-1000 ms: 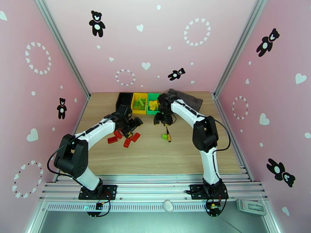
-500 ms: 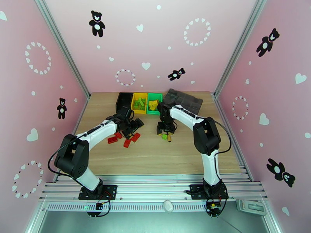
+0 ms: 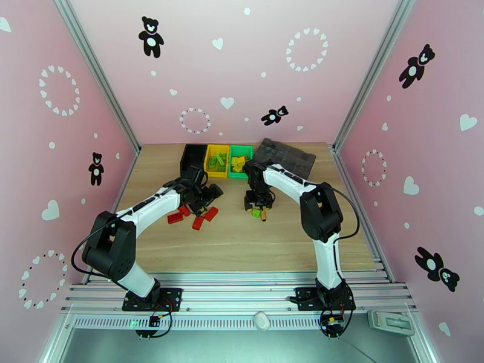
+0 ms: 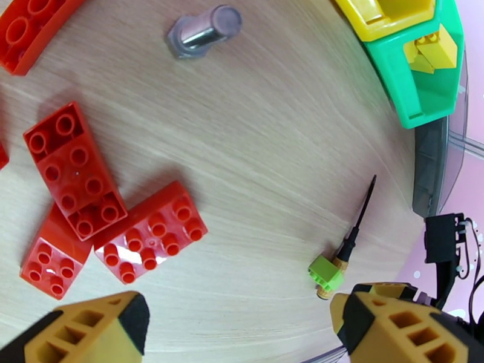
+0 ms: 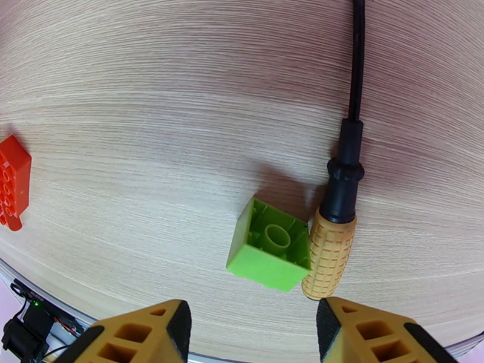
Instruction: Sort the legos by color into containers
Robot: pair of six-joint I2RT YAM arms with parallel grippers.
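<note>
My right hand (image 5: 251,327) hangs open low over the tabletop (image 3: 242,249), near its middle, with the two fingers spread wide and gripping nothing. Just ahead of them lies a green lego (image 5: 269,244), flipped so its hollow underside faces up. Its side touches the orange handle of a screwdriver (image 5: 330,252), whose black shaft points toward the far edge.

My left hand (image 4: 239,325) is open too, fingers well apart and empty. It hovers over the red legos (image 4: 75,170), which lie left of the tabletop's middle. Three of them overlap in a small heap, and a curved red piece (image 4: 36,25) lies apart from it. A grey metal piece (image 4: 202,31) stands upright beyond them.

Along the far edge three bins stand touching in a row. The black bin (image 3: 192,153) is nearest the left edge, then the yellow bin (image 4: 387,19), then the green bin (image 4: 390,74). The yellow bin holds green legos (image 3: 216,160) and the green bin holds yellow legos (image 4: 432,49). A dark grey tray (image 3: 287,155) sits just beside the green bin, toward the right edge.
</note>
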